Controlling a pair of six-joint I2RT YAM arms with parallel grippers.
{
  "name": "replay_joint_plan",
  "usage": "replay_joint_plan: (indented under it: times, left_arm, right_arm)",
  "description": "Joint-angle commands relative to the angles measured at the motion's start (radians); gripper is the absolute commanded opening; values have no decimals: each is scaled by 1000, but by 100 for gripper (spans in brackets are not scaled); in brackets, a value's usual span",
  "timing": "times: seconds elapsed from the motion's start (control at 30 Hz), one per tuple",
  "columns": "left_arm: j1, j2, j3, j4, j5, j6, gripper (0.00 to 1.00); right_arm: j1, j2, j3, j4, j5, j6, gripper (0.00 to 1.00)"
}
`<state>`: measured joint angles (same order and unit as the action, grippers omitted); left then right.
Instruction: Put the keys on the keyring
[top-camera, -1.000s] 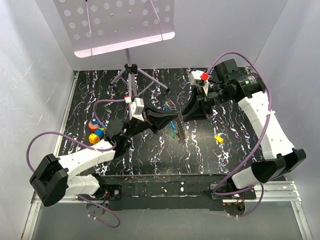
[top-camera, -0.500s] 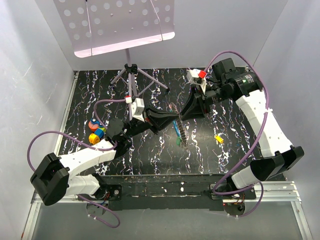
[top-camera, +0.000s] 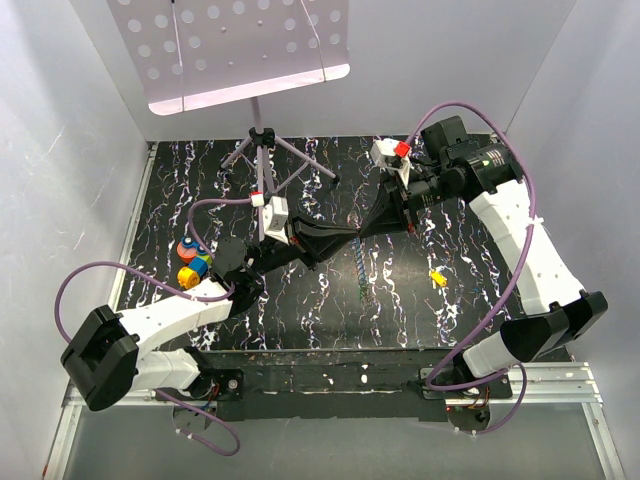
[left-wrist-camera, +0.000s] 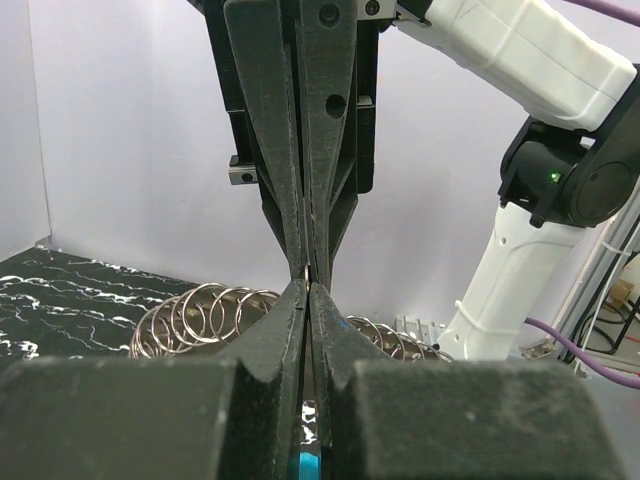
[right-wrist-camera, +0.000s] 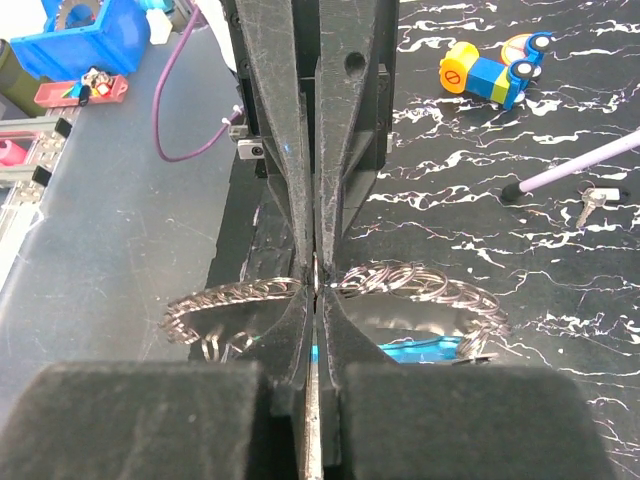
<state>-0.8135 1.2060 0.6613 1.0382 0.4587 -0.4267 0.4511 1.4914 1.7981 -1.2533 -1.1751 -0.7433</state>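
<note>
The keyring is a long chain of silver rings (top-camera: 362, 266) hanging between the two arms above the mat. My left gripper (top-camera: 352, 236) and right gripper (top-camera: 368, 228) meet tip to tip, each shut on the same thin ring (right-wrist-camera: 315, 272). In the left wrist view that ring (left-wrist-camera: 308, 270) sits pinched between both pairs of fingers, with ring loops (left-wrist-camera: 200, 315) spreading to either side. The blue key (right-wrist-camera: 430, 350) shows just under the chain; whether it is threaded on I cannot tell. The yellow key (top-camera: 436, 277) lies on the mat to the right.
A tripod stand (top-camera: 258, 135) with a perforated tray rises at the back. Coloured toy blocks (top-camera: 190, 262) sit at the left by my left arm. A small metal key-like piece (right-wrist-camera: 590, 205) lies beside a purple tripod leg.
My right gripper has shut on the ring held by the left gripper. The chain still hangs beneath the joined tips.
</note>
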Motion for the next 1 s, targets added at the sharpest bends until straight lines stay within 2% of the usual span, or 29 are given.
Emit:
replay_joint_plan:
  times: [0.0,0.1,0.33,0.4,0.5,0.67,0.97]
  left_arm:
    - [4,-3,9,20,-17,3,0]
    - [4,-16,21,-41,-31,-4,0]
    - [7,-86,66,-305,-46,35,40]
    - [11,-105,60,-305,-35,25,47]
    - [20,-120,67,-322,-20,19,53]
    - [31,-112,75,-320,20,16,54]
    - [34,-68,121,-334,90,22,31]
  right_arm:
    - [17,-5,35,-8,-20,4,1]
    - [18,-11,27,-8,20,4,1]
    - [21,-25,6,-6,95,4,1]
    - [21,-25,0,-1,100,7,1]
    - [26,-23,0,0,109,9,1]
    - [32,-22,-3,-3,112,7,1]
    - [38,-19,-9,-5,112,7,1]
